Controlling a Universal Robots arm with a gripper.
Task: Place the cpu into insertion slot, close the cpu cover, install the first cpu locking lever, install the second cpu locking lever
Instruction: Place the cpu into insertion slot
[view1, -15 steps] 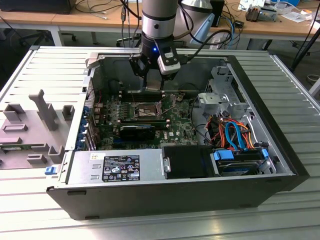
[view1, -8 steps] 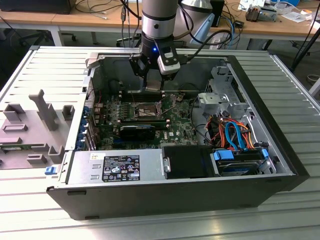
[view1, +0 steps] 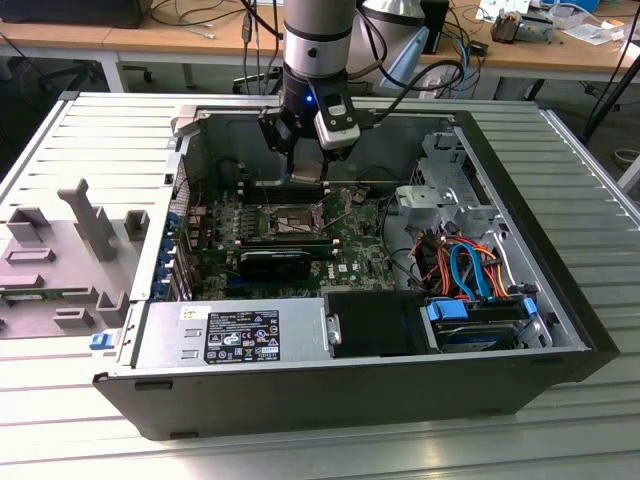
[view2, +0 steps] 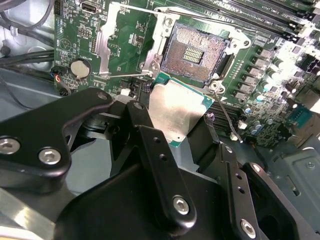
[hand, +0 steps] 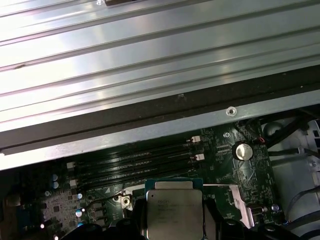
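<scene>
My gripper (view1: 306, 168) hangs inside the open computer case, just behind the insertion slot (view1: 286, 221), and is shut on the cpu. In the second wrist view the cpu (view2: 177, 112) shows its silvery top with a green edge between the two black fingers (view2: 150, 145), a little short of the insertion slot (view2: 197, 51), whose gold contacts lie bare. The cpu cover (view2: 106, 47) is swung open beside the slot. Two thin locking levers (view2: 226, 117) stick out, unlatched. The first wrist view shows the cpu (hand: 172, 210) over the green board.
Long black memory slots (hand: 135, 165) run beside the socket. A black card (view1: 272, 263) stands in front of it, the power supply (view1: 235, 335) fills the near left corner, and drive bays with cables (view1: 470, 270) fill the exterior view's right. Grey fixtures (view1: 70, 250) lie outside the case.
</scene>
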